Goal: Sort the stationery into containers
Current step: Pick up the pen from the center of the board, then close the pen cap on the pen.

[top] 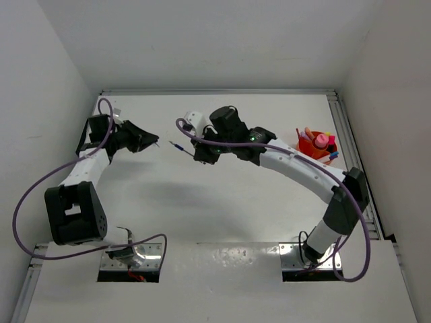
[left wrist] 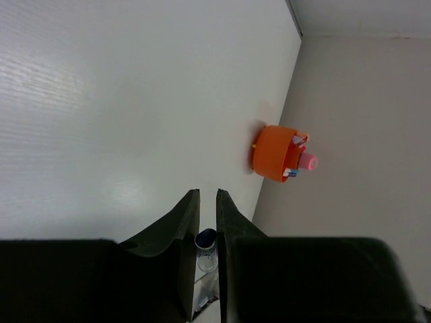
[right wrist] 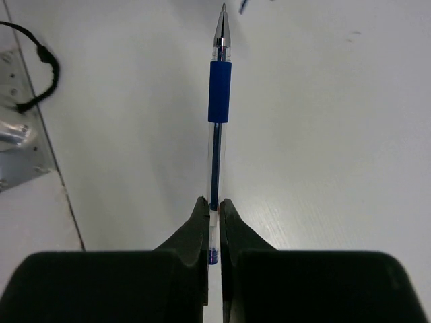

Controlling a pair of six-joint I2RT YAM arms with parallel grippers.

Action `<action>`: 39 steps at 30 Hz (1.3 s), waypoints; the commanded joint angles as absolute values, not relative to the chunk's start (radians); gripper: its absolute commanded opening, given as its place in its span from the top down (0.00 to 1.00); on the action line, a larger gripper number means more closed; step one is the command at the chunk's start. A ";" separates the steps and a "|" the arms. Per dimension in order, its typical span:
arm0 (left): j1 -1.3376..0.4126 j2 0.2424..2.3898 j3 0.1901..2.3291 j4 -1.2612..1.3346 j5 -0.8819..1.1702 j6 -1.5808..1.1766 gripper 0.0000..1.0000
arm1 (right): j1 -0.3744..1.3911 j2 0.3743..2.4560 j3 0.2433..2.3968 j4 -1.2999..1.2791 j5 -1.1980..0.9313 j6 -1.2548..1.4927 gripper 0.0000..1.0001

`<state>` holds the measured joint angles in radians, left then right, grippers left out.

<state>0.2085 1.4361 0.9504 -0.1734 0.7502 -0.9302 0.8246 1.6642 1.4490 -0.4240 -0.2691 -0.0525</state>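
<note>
Right wrist view has the right gripper (right wrist: 211, 202) pressed together on the rear end of a blue pen (right wrist: 219, 91). The pen's clear barrel, blue grip sleeve and metal tip run straight out beyond the fingers. In the top view this pen hangs over the far middle of the white table (top: 202, 215), with its tip pointing left. Just left of that tip is the left gripper (left wrist: 208, 195). Its fingers are nearly together and clamped on the pen's clear cap (left wrist: 207, 247), whose dark blue end shows between them. Well to the right, near the table's far right corner, stands the orange bowl (left wrist: 273, 155). It holds several markers (top: 308, 133) and the pink-capped bottle (left wrist: 308, 160), which stick up past its rim.
</note>
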 commanded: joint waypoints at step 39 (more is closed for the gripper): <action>0.011 1.327 0.950 0.126 0.729 -1.195 1.00 | 0.835 1.669 1.499 -0.451 -0.204 0.084 1.00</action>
